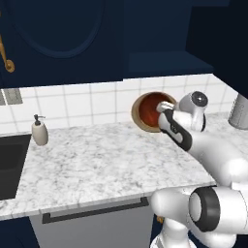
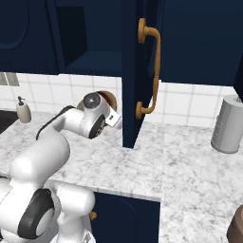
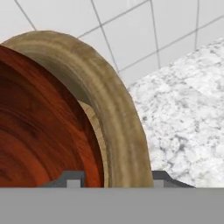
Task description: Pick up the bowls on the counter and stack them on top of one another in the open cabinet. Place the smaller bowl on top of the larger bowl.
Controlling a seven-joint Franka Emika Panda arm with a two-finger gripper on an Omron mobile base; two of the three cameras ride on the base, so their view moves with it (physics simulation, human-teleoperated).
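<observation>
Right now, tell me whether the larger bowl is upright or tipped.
Tipped. The larger bowl stands on edge against the tiled wall, its mouth facing out, with the smaller bowl nested inside.

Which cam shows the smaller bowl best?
Left base view: smaller bowl sits tipped inside the larger bowl, against the tiles. Hand view crops its red inside close up; right base view hides it behind the arm.

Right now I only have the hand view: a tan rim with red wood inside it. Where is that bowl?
Observer: The larger bowl stands tipped on its edge against the tiled wall, on the counter, below the open cabinet.
Operator: And the red one?
Observer: The smaller bowl sits nested inside it, facing the arm.
Operator: Anything nearby?
Observer: A grey canister stands further along the counter; a soap dispenser stands by the sink.
</observation>
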